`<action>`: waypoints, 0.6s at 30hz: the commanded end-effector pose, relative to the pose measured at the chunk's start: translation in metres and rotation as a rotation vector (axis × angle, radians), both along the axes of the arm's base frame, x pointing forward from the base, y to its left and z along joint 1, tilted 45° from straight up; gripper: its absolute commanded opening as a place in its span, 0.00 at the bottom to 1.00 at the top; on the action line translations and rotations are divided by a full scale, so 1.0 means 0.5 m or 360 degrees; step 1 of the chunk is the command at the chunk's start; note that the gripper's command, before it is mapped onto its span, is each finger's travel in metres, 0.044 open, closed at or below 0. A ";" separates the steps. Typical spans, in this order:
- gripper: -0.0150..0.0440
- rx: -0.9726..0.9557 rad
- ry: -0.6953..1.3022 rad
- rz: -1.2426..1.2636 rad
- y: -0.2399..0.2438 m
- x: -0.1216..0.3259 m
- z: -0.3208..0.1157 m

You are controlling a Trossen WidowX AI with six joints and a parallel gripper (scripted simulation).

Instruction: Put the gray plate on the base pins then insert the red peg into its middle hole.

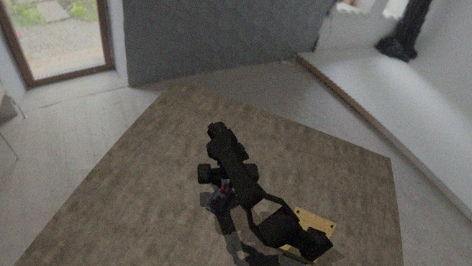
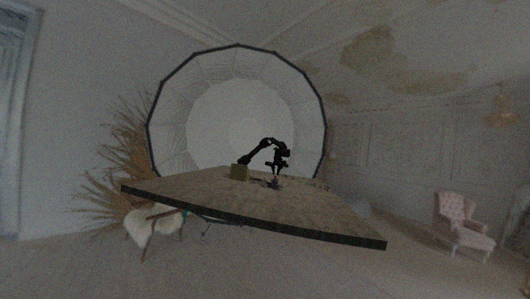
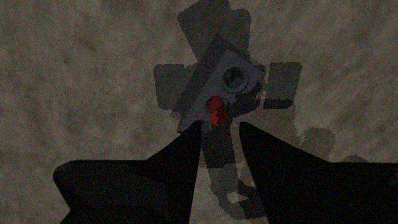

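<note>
The gray plate (image 3: 214,82) (image 1: 218,198) sits over the base (image 3: 192,91), whose darker edge shows along its left side in the wrist view. A round opening with a dark centre shows near the plate's upper end. The red peg (image 3: 217,111) (image 1: 224,189) (image 2: 275,177) stands in the plate's middle area, a short part showing above it; its depth in the hole is hidden. My gripper (image 3: 219,127) (image 2: 276,174) is partly open and empty, its fingertips apart just above the peg. Shadow hides the plate's lower end and the second pin.
The tan mounting board (image 1: 318,221) lies under the arm's foot on the wooden table (image 1: 144,187). The arm's links cross above the table between the board and the plate. The table's dark front edge (image 2: 250,220) shows in the exterior view.
</note>
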State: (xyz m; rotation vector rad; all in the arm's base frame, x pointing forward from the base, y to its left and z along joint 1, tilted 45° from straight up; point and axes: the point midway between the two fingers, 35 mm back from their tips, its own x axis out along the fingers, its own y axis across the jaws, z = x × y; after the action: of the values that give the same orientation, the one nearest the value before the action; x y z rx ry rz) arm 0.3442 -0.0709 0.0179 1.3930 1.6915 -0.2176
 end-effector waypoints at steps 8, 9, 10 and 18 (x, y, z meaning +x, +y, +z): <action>0.51 0.0006 0.0003 -0.0004 -0.006 0.000 0.005; 0.51 0.0007 0.0003 -0.0004 -0.008 0.000 0.007; 0.51 0.0007 0.0003 -0.0004 -0.009 -0.001 0.008; 0.51 0.0007 0.0004 -0.0005 -0.017 -0.002 0.015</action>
State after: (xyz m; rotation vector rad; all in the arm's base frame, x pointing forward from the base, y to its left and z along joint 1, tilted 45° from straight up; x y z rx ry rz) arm 0.3435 -0.0774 0.0237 1.4037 1.6915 -0.2181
